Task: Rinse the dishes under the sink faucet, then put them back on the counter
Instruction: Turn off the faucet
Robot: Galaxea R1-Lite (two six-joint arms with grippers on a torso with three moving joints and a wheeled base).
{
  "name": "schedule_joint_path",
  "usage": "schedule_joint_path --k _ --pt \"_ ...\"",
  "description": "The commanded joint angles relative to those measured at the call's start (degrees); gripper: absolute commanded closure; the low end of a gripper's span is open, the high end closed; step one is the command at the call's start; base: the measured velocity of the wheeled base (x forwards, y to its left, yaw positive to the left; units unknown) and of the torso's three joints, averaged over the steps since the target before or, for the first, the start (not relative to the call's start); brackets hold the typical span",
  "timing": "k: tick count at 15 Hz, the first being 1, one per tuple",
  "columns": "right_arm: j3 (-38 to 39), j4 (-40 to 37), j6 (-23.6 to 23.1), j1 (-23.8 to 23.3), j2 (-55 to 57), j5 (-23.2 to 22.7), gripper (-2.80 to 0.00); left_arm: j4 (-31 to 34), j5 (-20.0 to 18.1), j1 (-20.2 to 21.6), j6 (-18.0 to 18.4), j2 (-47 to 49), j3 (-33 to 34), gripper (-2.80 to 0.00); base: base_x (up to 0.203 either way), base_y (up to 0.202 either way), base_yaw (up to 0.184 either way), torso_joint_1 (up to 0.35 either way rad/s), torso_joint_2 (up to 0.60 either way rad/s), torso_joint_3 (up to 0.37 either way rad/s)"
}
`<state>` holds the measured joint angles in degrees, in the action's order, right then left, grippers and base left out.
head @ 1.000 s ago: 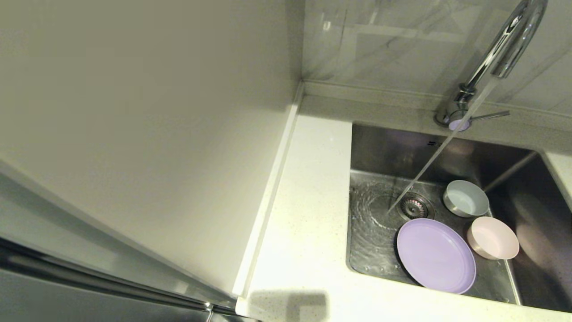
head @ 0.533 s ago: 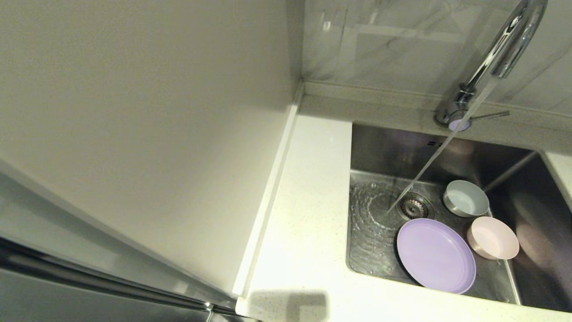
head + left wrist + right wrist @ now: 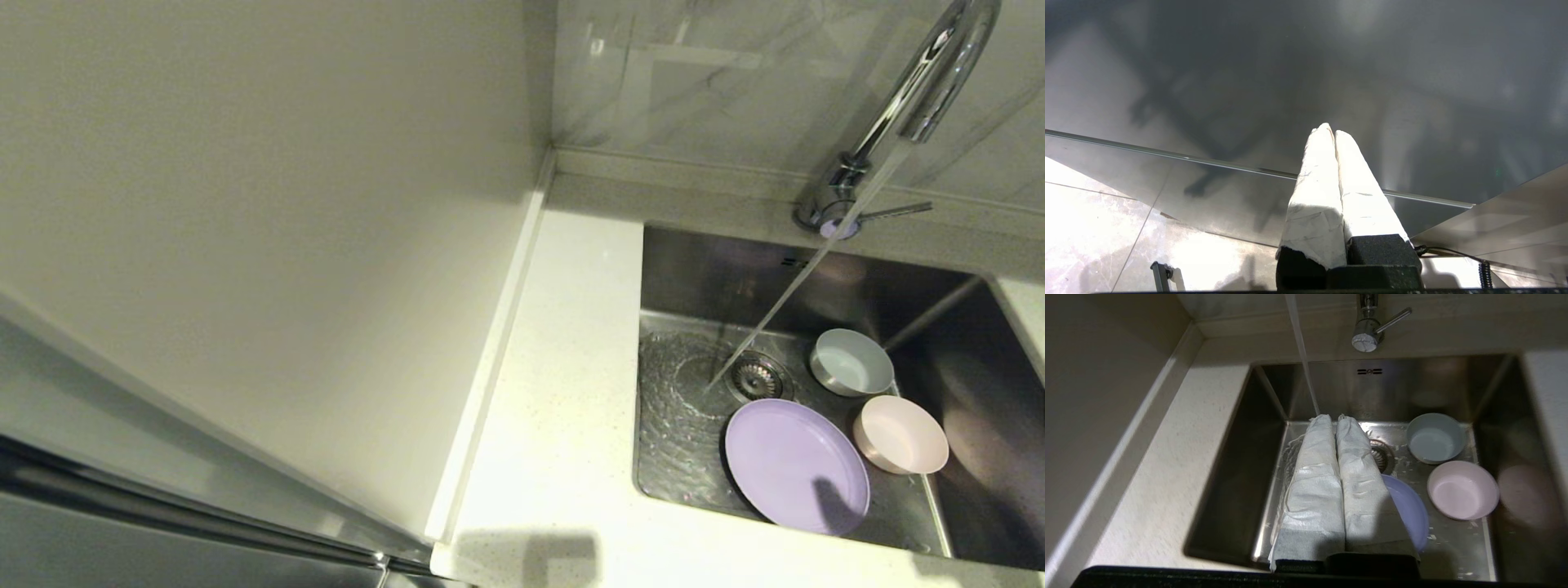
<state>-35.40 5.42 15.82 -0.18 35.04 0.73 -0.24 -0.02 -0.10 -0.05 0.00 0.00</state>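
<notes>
Right gripper (image 3: 1331, 416) above sink, jaws pressed together, holding nothing; left gripper (image 3: 1329, 130) parked, jaws together.
Near to far in sink (image 3: 694, 269): lilac plate (image 3: 796, 465), pink bowl (image 3: 900, 434), blue-grey bowl (image 3: 851, 363), drain strainer (image 3: 755, 378), running faucet (image 3: 914, 90). White surface (image 3: 563, 367) lies left of the sink.

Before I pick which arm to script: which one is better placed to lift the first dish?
Right. The right gripper hangs shut above the sink, with the lilac plate and both bowls just beyond it. The left gripper faces a bare panel, no dishes in its view.
</notes>
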Motion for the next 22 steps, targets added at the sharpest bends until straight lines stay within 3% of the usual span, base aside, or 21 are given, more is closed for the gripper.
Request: schedule_joint_path --k 1,3,5,8,11,15,22 --pt "-5.55 0.77 2.70 -0.17 16.07 0.21 0.00 -0.02 -0.05 0.01 -0.04 0.00 0.09 0.00 0.000 0.000 0.000 0.000 0.00 0.000" --pt "-9.46 1.43 5.32 -1.43 24.84 3.85 0.00 -0.02 -0.06 0.01 -0.04 0.00 0.18 0.00 0.000 0.000 0.000 0.000 0.00 0.000" --pt "-14.28 2.05 12.61 -3.35 32.59 9.14 0.00 -0.02 -0.06 0.01 -0.04 0.00 0.18 0.00 0.000 0.000 0.000 0.000 0.00 0.000" --pt "-17.09 2.52 21.83 -9.56 37.34 9.21 0.00 -0.02 -0.06 0.01 -0.04 0.00 0.18 0.00 0.000 0.000 0.000 0.000 0.00 0.000" --pt "-19.68 2.57 27.98 -14.08 39.95 -0.71 0.00 -0.02 -0.06 0.01 -0.04 0.00 0.18 0.00 0.000 0.000 0.000 0.000 0.00 0.000" --pt "-23.96 2.54 33.90 -19.91 43.49 -19.77 0.00 -0.02 0.01 0.01 -0.04 0.00 0.18 0.00 0.000 0.000 0.000 0.000 0.00 0.000" --pt "-32.98 2.64 42.46 -24.70 55.40 -31.17 0.00 -0.02 -0.06 0.01 -0.04 0.00 0.18 0.00 0.000 0.000 0.000 0.000 0.00 0.000"
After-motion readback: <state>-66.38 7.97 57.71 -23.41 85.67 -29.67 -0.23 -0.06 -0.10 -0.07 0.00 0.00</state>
